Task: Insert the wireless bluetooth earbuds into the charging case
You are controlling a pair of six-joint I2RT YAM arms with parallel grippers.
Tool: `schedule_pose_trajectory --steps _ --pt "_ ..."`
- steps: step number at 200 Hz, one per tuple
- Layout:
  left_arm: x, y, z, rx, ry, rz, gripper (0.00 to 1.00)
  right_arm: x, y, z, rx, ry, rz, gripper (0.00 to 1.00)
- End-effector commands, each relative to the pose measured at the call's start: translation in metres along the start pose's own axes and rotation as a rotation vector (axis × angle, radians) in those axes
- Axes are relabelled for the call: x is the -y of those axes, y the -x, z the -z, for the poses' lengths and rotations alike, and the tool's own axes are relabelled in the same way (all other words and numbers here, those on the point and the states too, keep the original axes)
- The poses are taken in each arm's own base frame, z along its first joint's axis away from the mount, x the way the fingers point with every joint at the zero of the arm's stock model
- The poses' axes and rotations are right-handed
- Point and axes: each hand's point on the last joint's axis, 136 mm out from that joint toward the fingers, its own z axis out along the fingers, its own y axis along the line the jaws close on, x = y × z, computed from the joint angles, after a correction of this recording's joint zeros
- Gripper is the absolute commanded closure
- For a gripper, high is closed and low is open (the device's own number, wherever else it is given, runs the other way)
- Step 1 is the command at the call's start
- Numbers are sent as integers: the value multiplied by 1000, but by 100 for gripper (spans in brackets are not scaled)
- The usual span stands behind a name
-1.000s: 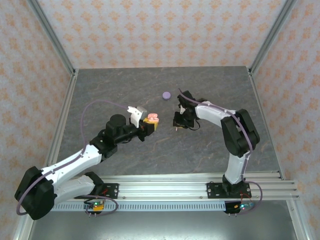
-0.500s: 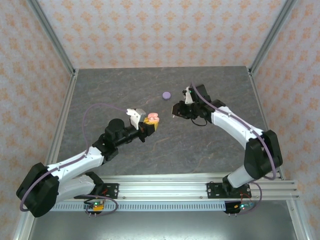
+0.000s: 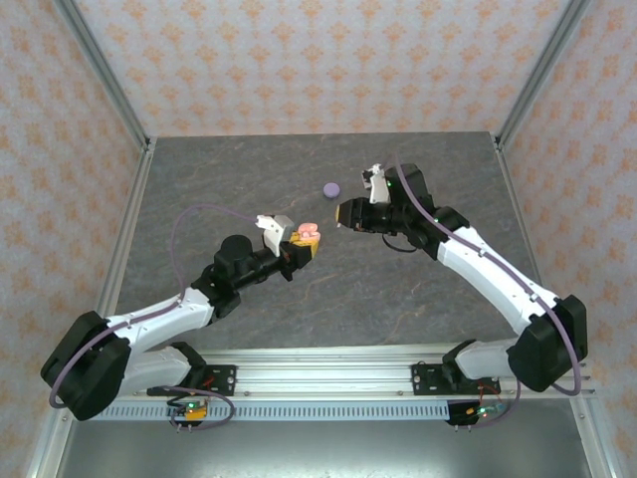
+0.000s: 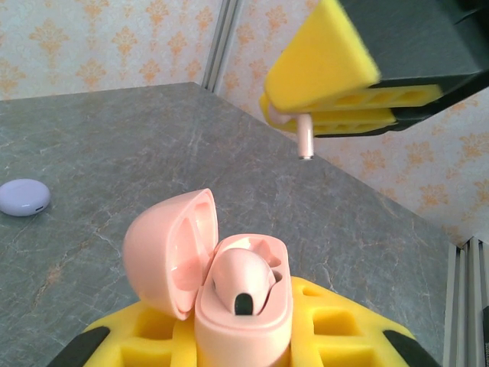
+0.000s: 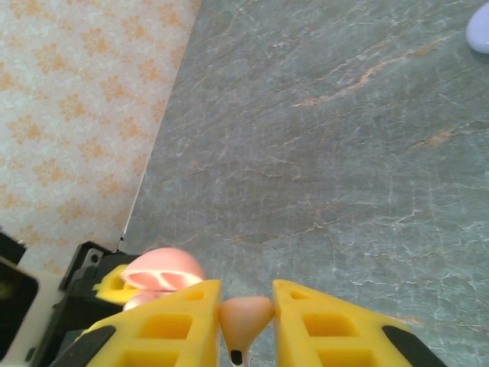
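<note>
My left gripper [image 3: 299, 248] [image 4: 244, 336] is shut on an open pale pink charging case [image 4: 243, 306] [image 3: 305, 235], lid [image 4: 170, 248] tipped back to the left. One pink earbud [image 4: 241, 281] sits in the case. My right gripper [image 3: 345, 215] [image 5: 246, 321] is shut on a second pink earbud [image 5: 244, 321], held in the air to the right of the case; its stem [image 4: 306, 143] pokes out below the yellow pads in the left wrist view. The pink case [image 5: 162, 272] shows left of my right fingers. The lilac earbuds are out of view.
A closed lilac case [image 3: 332, 189] [image 4: 23, 197] [image 5: 480, 32] lies on the grey marble tabletop [image 3: 398, 289] behind both grippers. Patterned walls and metal posts [image 4: 225, 38] ring the table.
My right arm swung up and stretched out, carrying the pink earbud up off the table, level with the case. My left gripper shifted slightly right with the open case.
</note>
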Motion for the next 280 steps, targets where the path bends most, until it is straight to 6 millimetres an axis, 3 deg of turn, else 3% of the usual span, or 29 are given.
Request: schedule_pose_trajectory --steps 1,111,280 --pt "9 24 -2 68 -39 -39 98 -29 17 14 62 42 83 77" --pt "16 29 -9 65 -70 -30 98 -53 8 -1 28 58 138 76" --pt "21 35 -12 63 -95 -15 97 -47 1 -19 -17 24 147 77"
